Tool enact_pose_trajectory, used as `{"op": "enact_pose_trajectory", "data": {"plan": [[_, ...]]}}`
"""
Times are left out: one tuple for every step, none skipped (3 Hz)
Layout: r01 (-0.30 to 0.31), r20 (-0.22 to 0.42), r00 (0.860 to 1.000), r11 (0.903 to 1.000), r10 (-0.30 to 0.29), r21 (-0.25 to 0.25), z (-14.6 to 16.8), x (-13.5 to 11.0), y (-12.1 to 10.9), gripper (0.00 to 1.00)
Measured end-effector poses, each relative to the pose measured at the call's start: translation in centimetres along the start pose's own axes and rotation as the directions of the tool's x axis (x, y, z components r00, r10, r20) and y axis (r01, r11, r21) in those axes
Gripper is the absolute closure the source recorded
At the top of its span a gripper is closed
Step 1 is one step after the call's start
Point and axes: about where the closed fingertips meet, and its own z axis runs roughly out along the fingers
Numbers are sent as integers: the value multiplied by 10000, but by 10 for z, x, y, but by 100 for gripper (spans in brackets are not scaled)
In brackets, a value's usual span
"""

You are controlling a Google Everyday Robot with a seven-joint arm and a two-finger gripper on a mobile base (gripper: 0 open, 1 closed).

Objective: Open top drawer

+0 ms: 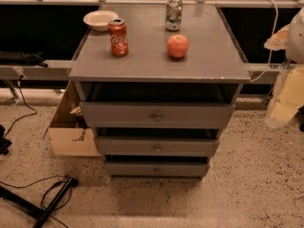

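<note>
Speckled floor [247, 194] fills the foreground, with black cables [52, 194] and a dark stand [28, 208] lying at the lower left. Behind them stands a grey table [213, 63] with three stacked drawers. The bottom drawer [190, 169] is the narrowest and the middle drawer [190, 147] is wider. The top drawer [114, 114] is the widest and sits directly under the tabletop. Its small round knob [157, 117] is centred on the flat front, and a dark gap shows above its upper edge. A cardboard box [71, 139] rests on the floor against the table's left side.

At the right edge, beside the table and well apart from the knob, hangs the pale, blurred hand [285, 99]; it is wide open.

On the tabletop a red Coca-Cola can [118, 37] and an apple [177, 46] stand nearest. Farther back are a green-and-white can [174, 14] and a white bowl [99, 20] at the left corner.
</note>
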Motion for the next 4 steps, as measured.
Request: {"op": "enact_pose_trajectory", "data": {"plan": [[16, -39, 10000, 10000, -16, -27, 4, 0, 1, 0], [117, -295, 9995, 9997, -124, -220, 26, -2, 11, 0], [426, -632, 9969, 9972, -465, -616, 96, 18, 39, 0], [752, -1002, 9914, 9935, -837, -860, 156, 36, 56, 0]]}}
